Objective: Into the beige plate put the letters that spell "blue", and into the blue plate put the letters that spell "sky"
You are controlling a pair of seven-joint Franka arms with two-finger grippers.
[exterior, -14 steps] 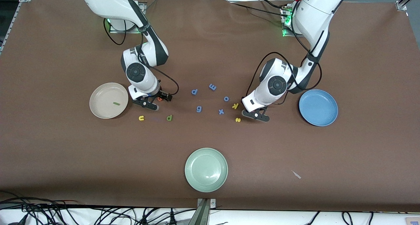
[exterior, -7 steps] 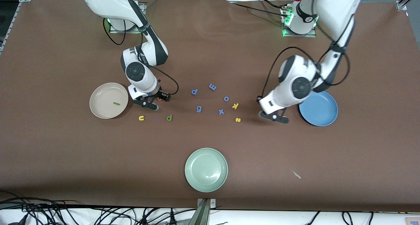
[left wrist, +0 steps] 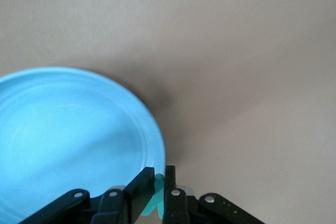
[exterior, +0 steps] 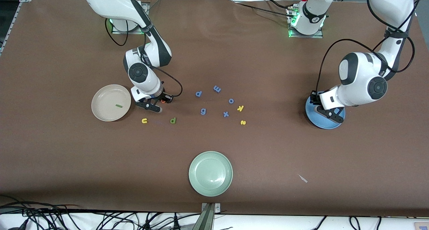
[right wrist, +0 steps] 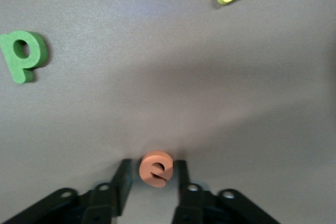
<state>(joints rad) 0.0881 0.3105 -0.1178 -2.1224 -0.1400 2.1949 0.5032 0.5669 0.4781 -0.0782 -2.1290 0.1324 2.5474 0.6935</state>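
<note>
Bystanders on your counter
You see five blue letters mid-counter and a pale green plate nearer the camera.

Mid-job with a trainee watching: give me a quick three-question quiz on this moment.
1. True or false: the left gripper, over the blue plate, holds the teal "y".
2. Which letter sits between the right gripper's jaws? A) orange "e" B) yellow "u" C) green "b"
3. What already lies in the beige plate?

Key: 1 true; 2 A; 3 the dark green "l".
</note>
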